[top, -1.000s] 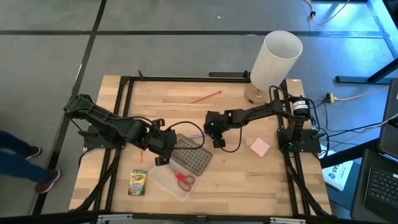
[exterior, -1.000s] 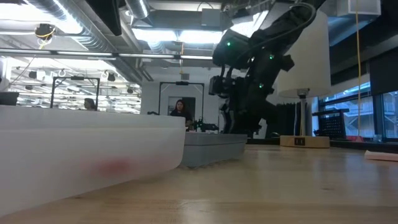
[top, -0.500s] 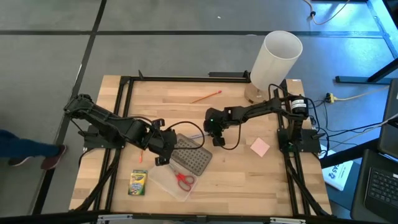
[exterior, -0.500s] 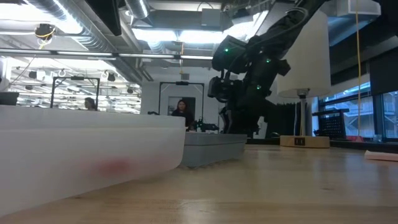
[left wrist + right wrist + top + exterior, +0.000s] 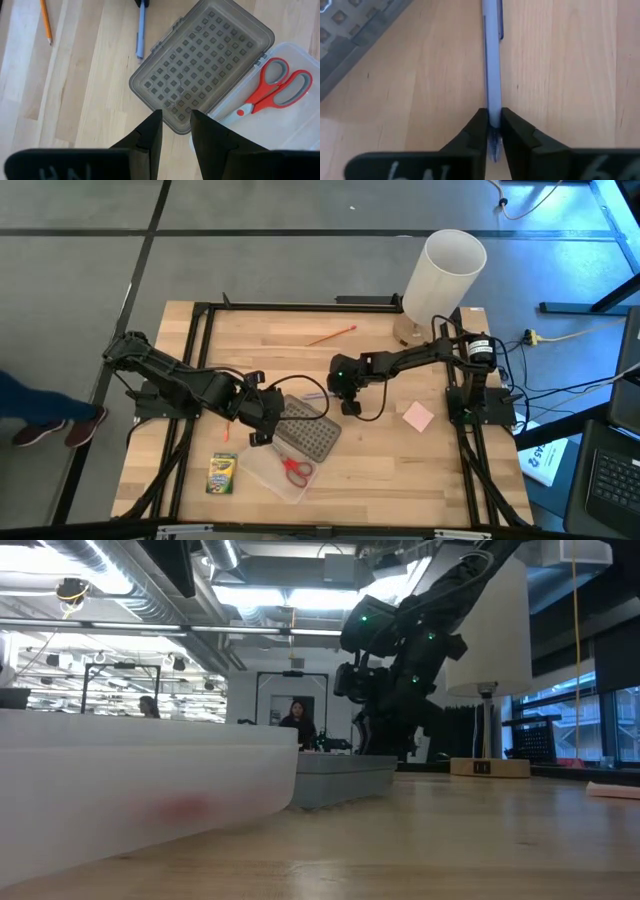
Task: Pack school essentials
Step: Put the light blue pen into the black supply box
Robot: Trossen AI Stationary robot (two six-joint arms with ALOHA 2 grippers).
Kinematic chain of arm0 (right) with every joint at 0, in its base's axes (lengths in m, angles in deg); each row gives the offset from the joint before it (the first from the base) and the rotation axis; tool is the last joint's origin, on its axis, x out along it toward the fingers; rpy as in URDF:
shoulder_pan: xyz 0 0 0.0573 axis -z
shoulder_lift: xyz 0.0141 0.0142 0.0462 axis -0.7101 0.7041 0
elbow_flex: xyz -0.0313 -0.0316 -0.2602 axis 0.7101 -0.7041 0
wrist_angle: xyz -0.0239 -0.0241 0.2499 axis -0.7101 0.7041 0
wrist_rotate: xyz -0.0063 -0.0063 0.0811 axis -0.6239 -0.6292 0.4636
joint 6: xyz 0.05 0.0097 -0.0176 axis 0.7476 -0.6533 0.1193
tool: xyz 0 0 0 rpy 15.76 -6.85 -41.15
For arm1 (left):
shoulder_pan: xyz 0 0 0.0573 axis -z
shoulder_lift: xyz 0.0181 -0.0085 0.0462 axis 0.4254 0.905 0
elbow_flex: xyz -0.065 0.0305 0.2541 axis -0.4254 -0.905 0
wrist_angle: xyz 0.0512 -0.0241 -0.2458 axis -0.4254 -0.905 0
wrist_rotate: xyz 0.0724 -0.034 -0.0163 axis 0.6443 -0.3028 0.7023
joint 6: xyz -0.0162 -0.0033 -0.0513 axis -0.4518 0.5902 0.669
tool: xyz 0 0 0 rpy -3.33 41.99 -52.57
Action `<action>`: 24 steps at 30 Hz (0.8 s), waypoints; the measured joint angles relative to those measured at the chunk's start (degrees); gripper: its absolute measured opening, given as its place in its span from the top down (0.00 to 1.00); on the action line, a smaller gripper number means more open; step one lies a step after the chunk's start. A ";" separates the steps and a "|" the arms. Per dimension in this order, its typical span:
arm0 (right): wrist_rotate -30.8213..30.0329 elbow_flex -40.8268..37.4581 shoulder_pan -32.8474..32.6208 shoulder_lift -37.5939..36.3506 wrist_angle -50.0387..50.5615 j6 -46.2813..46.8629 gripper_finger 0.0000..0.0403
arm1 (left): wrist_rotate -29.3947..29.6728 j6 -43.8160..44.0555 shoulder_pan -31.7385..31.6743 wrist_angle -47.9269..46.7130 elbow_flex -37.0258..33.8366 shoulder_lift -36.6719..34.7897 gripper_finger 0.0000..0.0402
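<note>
My right gripper (image 5: 347, 402) is over the middle of the table, shut on the bluish-purple pen (image 5: 491, 60), which points toward the grey dotted lid (image 5: 306, 430). My left gripper (image 5: 175, 131) is open, its fingers over the lid's left corner (image 5: 172, 122); they do not touch it. The lid lies flat with one long edge against the clear box (image 5: 262, 465). Red-handled scissors (image 5: 295, 471) lie inside that box. The crayon box (image 5: 221, 473), the pink block (image 5: 418, 416) and the orange pencil (image 5: 332, 335) lie flat on the wood. My right gripper pinches the pen by its end (image 5: 493, 119) nearest the table's right side, between the two fingers (image 5: 479, 127). The fingers point steeply down and stand across the pen. The rest of the pen (image 5: 141, 35) runs out level over the wood toward the lid.
A tall white cylinder (image 5: 445, 275) stands on a wooden base at the far right corner. A black cable (image 5: 372, 416) loops in the air beside the right arm. In the low view the clear box's wall (image 5: 150, 780) fills the near left.
My right gripper has closed on the pen. On the floor to the left, a person's feet have moved.
</note>
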 joint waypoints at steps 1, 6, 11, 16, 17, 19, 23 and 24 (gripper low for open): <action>-0.52 -0.03 -0.04 0.00 -0.24 0.98 0.87 | 0.00 0.00 0.00 0.00 0.00 0.00 0.77; -1.34 -0.10 -0.12 -0.36 -1.16 3.14 0.87 | 0.00 0.00 0.00 0.00 0.00 0.00 0.77; -2.20 -0.30 -0.10 -1.63 -0.81 5.85 0.88 | 0.00 0.00 0.00 0.00 0.00 0.00 0.77; -3.16 -0.39 0.09 -2.64 -0.24 6.66 0.88 | 0.00 0.00 0.00 -0.04 0.00 0.00 0.77; -3.18 -0.33 0.00 -2.79 -0.61 7.22 0.88 | 0.00 0.00 0.00 -0.06 0.00 0.00 0.77; -4.49 -0.31 -0.08 -3.20 -0.45 7.63 0.89 | -0.01 0.00 0.00 -0.22 0.00 0.02 0.77; -6.00 -0.28 0.05 -4.88 -0.58 9.11 0.89 | 0.00 -0.04 0.00 -0.29 0.00 0.02 0.77; -6.07 -0.28 0.07 -5.46 -0.60 9.66 0.89 | 0.00 -0.07 0.00 -0.62 0.00 0.02 0.77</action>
